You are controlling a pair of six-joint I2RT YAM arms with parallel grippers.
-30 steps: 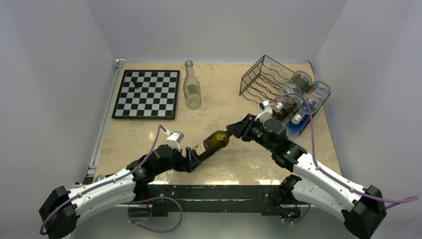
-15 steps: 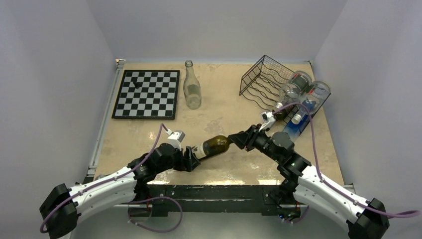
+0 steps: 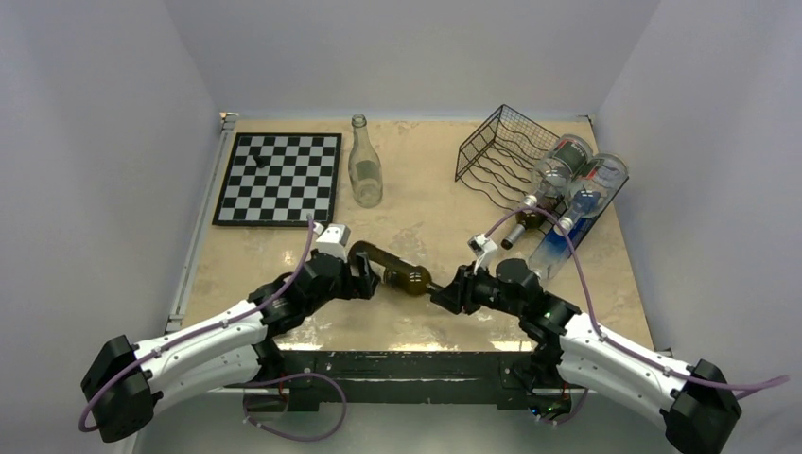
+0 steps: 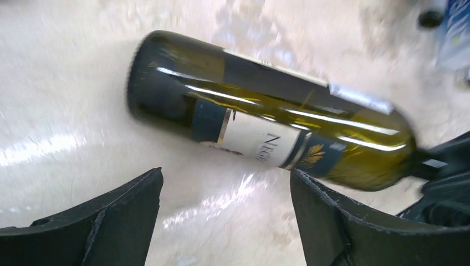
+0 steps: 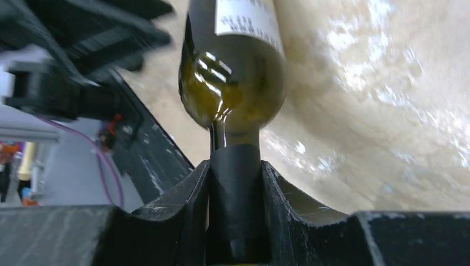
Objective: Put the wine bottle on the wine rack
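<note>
The dark green wine bottle (image 3: 392, 270) with a white label lies level, low at the table's near middle. Its base points far-left and its neck points right. My right gripper (image 3: 444, 295) is shut on the neck, as the right wrist view shows (image 5: 235, 166) below the bottle's shoulder (image 5: 233, 83). My left gripper (image 3: 364, 282) is open beside the base end. In its wrist view the jaws (image 4: 224, 177) stand wide and empty with the bottle (image 4: 266, 116) just beyond them. The black wire wine rack (image 3: 501, 147) stands at the far right.
Several clear and blue bottles (image 3: 572, 180) lie on the rack's right part. An empty clear bottle (image 3: 364, 170) stands upright at the far middle. A chessboard (image 3: 279, 178) with one dark piece lies at the far left. The table's black front edge (image 3: 416, 364) is close below both grippers.
The left gripper is still open beside the bottle's base end. The right gripper has pulled the neck nearer, and the bottle has swung so its base points far-left.
</note>
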